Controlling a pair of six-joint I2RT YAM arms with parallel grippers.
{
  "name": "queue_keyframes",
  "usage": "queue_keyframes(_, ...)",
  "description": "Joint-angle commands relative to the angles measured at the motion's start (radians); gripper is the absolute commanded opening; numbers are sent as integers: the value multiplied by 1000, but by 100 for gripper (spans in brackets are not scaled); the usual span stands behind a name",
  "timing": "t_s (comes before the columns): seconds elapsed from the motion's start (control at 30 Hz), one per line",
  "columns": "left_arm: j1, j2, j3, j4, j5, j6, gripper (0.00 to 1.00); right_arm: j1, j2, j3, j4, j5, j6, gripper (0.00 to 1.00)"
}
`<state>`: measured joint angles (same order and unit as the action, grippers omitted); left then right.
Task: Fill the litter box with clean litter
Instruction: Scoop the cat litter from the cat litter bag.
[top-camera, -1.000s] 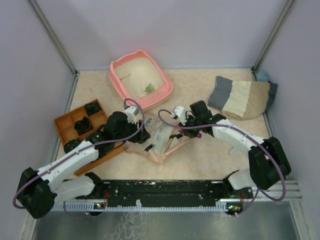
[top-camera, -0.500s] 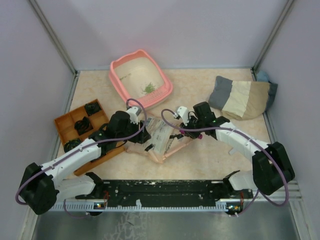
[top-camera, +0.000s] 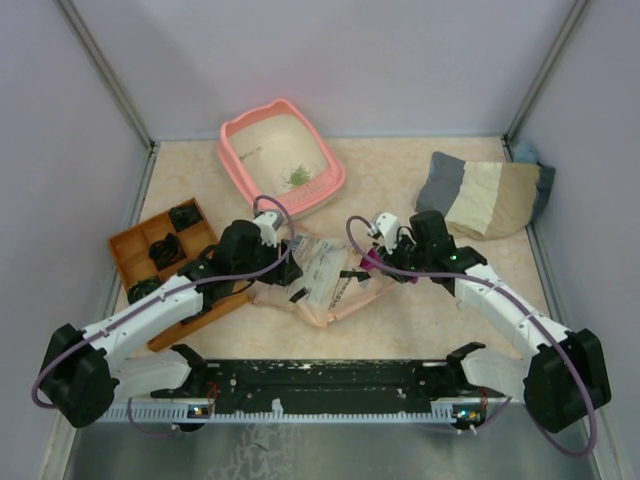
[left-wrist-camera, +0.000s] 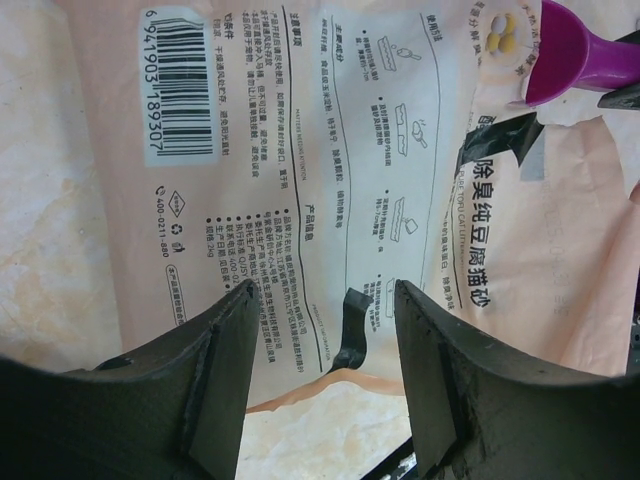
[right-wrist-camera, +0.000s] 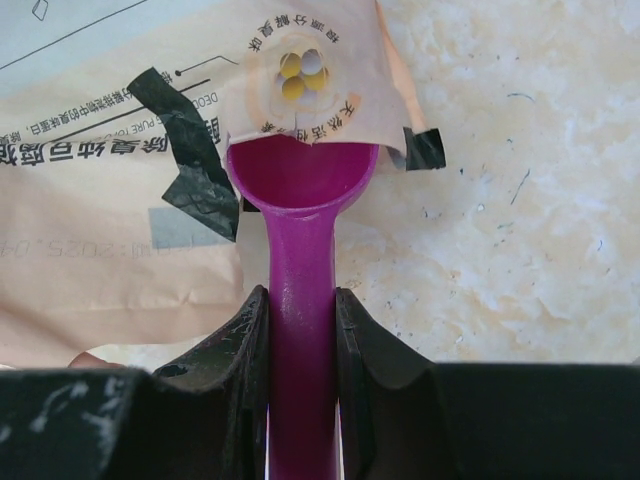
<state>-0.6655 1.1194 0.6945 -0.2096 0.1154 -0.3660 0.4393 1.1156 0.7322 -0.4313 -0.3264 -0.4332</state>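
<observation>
I see the litter box (top-camera: 262, 143) sitting in the upper middle of the top view, toward the far side of the counter (top-camera: 400, 165). The clean litter (top-camera: 298, 177) is a small green scatter on its floor, near the lower right corner of the box. The rest of the floor is bare but for a small green streak near the left side.

The printed paper bag (top-camera: 322, 272) lies flat at the centre of the frame, just below the box, with both arms meeting over it. My left claw (left-wrist-camera: 320, 310) is spread wide. The wrist view shows its two fingers (left-wrist-camera: 225, 350) apart over the bag's printed side, near its lower edge, pinching nothing. I cannot tell whether the tips touch the paper.

My right claw (right-wrist-camera: 300, 300) is pressed together on the handle of the magenta scoop (right-wrist-camera: 300, 180). The scoop's bowl points away from the wrist, and its far lip is tucked just under the bag's taped flap. The bowl looks bare inside.

The orange compartmented tray (top-camera: 122, 243) sits at the left of the frame, and a folded cushion (top-camera: 480, 195) lies at the right
</observation>
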Motion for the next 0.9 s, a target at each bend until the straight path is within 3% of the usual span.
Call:
queue_keyframes(0.0, 5, -13, 44, -5, 25, 11, 62, -36, -77, -13, 38, -45, 49, 0)
queue_keyframes(0.4, 4, -20, 76, -38, 41, 38, 62, -95, -177, -46, -26, -54, 62, 0)
queue_keyframes(0.87, 6, -55, 73, -51, 35, 48, 63, -103, -180, 1, -141, -37, 27, 0)
